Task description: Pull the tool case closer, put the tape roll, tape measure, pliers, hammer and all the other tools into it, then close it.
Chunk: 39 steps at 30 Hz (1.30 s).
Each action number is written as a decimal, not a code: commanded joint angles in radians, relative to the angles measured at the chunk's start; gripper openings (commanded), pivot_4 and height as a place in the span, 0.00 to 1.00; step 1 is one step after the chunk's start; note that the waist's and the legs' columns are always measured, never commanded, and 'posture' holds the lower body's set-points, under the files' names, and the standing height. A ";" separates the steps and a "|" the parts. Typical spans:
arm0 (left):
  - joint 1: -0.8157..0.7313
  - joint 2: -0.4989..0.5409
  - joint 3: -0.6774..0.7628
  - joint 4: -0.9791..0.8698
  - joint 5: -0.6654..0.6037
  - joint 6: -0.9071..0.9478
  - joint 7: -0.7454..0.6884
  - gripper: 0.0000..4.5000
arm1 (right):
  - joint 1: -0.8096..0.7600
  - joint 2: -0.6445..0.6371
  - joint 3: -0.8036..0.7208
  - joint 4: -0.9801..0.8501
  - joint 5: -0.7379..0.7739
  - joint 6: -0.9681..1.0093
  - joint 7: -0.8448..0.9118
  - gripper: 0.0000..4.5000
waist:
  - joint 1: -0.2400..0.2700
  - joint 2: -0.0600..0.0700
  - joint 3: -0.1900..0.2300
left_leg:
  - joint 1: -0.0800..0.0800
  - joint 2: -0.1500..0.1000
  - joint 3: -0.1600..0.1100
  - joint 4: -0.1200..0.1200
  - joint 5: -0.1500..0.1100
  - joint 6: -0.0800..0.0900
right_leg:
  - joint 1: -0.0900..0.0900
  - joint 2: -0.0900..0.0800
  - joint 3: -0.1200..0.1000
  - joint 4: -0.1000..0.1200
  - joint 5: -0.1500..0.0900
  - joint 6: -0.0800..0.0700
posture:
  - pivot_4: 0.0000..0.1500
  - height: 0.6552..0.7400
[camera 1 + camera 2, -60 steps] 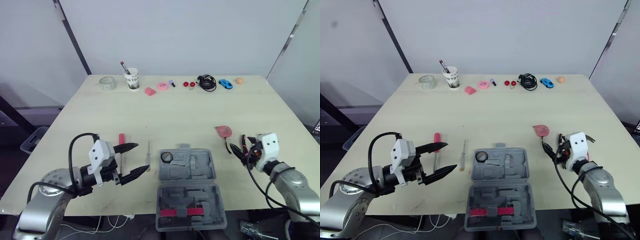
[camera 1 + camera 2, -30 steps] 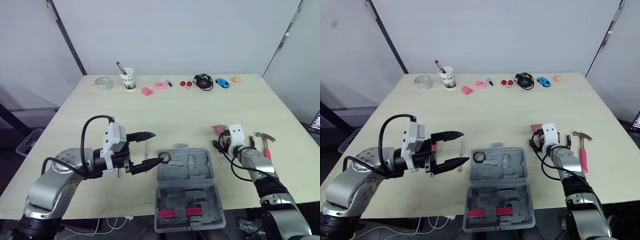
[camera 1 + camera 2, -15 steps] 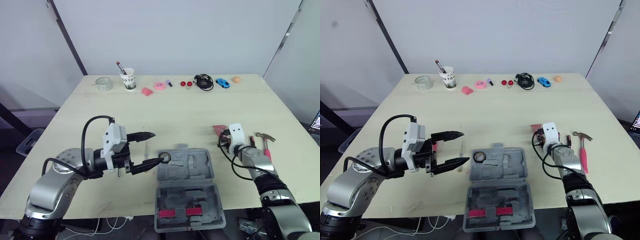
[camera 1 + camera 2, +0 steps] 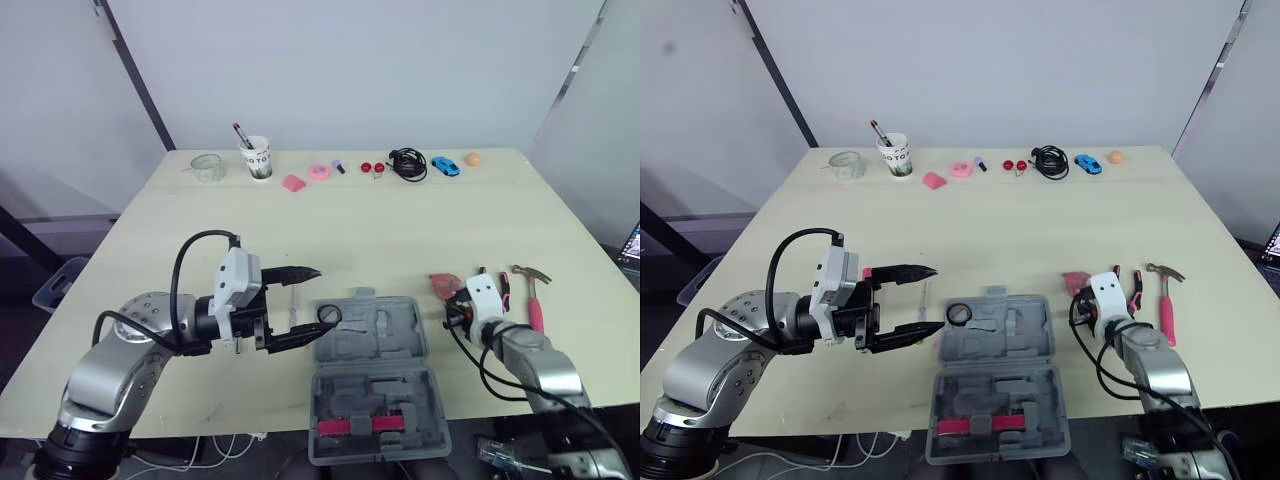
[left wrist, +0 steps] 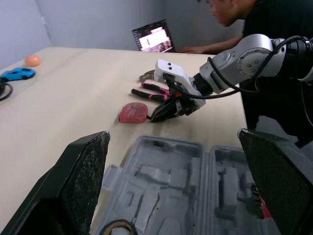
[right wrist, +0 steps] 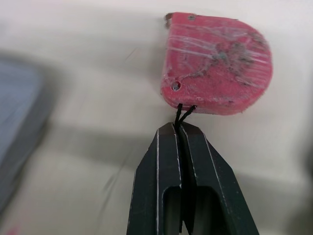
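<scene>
1. Head views: the left gripper (image 4: 319, 300) is at centre-left, fingers spread wide beside the open case (image 4: 372, 395). The right gripper (image 4: 452, 312) is low at right, by the tape measure (image 4: 444, 285). Tan table (image 4: 400, 220), grey walls.
2. Left wrist: case at bottom, pliers (image 5: 151, 91) at centre, laptop (image 5: 155, 38) and a person at top.
3. Right wrist: fingers closed, pinching the tape measure's black cord.

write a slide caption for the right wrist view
Right gripper, fingers shut, pinching the black cord of the red tape measure lying flat on the table
</scene>
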 commanded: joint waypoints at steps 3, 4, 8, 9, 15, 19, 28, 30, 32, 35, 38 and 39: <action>-0.020 0.024 0.000 0.014 0.008 -0.033 -0.047 1.00 | 0.134 -0.049 -0.012 -0.258 0.046 0.139 0.015 0.02 | 0.003 0.000 0.000 | 0.000 0.000 -0.001 0.000 0.000 0.000 | 0.000 0.000 0.000 0.000 0.000 0.000 | 1.00 1.00; -0.024 0.025 0.000 0.016 0.003 -0.033 -0.052 1.00 | 0.161 -0.056 -0.017 -0.298 0.055 0.162 0.014 0.02 | 0.003 0.000 0.000 | 0.000 0.000 -0.001 0.000 0.000 0.000 | 0.000 0.000 -0.001 0.000 0.000 0.000 | 1.00 1.00; -0.033 0.024 -0.002 0.023 -0.003 -0.035 -0.066 1.00 | 0.239 -0.083 -0.010 -0.406 0.075 0.213 0.023 0.02 | 0.002 -0.001 0.000 | 0.000 0.000 0.000 0.000 0.000 0.000 | 0.000 0.000 0.000 -0.001 0.000 0.000 | 1.00 1.00; -0.034 0.023 -0.004 0.025 -0.002 -0.036 -0.069 1.00 | 0.260 -0.091 -0.007 -0.435 0.082 0.231 0.027 0.02 | 0.002 -0.001 0.000 | 0.000 0.000 0.000 0.000 0.000 0.000 | 0.000 0.000 0.000 -0.001 0.000 0.000 | 1.00 1.00; -0.040 0.021 -0.014 0.037 0.007 -0.043 -0.087 1.00 | 0.317 -0.104 -0.006 -0.527 0.128 0.324 0.027 0.02 | 0.002 -0.001 0.000 | 0.000 0.000 0.000 0.000 0.000 0.000 | 0.000 0.000 0.000 -0.001 0.000 0.000 | 1.00 1.00; -0.046 0.023 -0.017 0.046 0.008 -0.048 -0.094 1.00 | 0.325 -0.119 -0.014 -0.550 0.163 0.355 0.043 0.02 | 0.002 -0.001 0.000 | -0.001 0.000 0.000 0.000 0.000 0.000 | 0.000 0.000 0.000 -0.001 -0.001 0.000 | 1.00 1.00; -0.034 0.026 -0.015 0.045 0.004 -0.050 -0.097 1.00 | 0.354 -0.278 -0.037 -0.599 0.230 0.328 0.169 0.65 | 0.005 -0.002 0.001 | -0.001 -0.001 -0.001 0.000 0.000 0.000 | 0.000 0.000 0.000 -0.001 -0.003 -0.004 | 1.00 1.00; -0.029 0.031 -0.009 0.046 -0.001 -0.047 -0.101 1.00 | 0.366 -0.333 -0.050 -0.607 0.238 0.280 0.218 0.85 | 0.004 -0.003 0.001 | -0.001 -0.001 -0.001 0.000 0.000 0.000 | 0.000 0.000 0.000 -0.001 -0.003 -0.003 | 1.00 1.00; -0.028 0.033 -0.008 0.048 -0.005 -0.044 -0.104 1.00 | 0.367 -0.359 -0.063 -0.593 0.235 0.218 0.245 0.99 | 0.005 -0.004 0.002 | -0.001 -0.001 -0.001 0.000 0.000 0.000 | 0.000 0.000 -0.001 -0.001 -0.003 -0.003 | 1.00 1.00; -0.027 0.028 -0.010 0.055 -0.005 -0.057 -0.113 1.00 | 0.351 -0.402 -0.088 -0.485 0.222 0.000 0.367 0.99 | 0.004 -0.005 0.002 | -0.001 -0.001 -0.001 0.000 0.000 0.000 | 0.000 0.000 -0.001 -0.001 -0.003 -0.003 | 1.00 1.00; -0.021 0.027 -0.010 0.062 -0.007 -0.077 -0.140 1.00 | 0.321 -0.429 -0.088 -0.399 0.217 -0.150 0.465 0.99 | 0.004 -0.006 0.003 | -0.001 -0.001 -0.001 0.000 0.000 0.000 | 0.000 0.000 0.000 -0.001 -0.003 -0.003 | 1.00 1.00; -0.020 0.026 -0.011 0.068 -0.006 -0.088 -0.152 1.00 | 0.307 -0.431 -0.083 -0.367 0.212 -0.209 0.493 0.99 | 0.004 -0.007 0.004 | -0.001 -0.001 -0.001 0.000 0.000 0.000 | 0.000 0.000 0.000 -0.001 -0.003 -0.003 | 1.00 1.00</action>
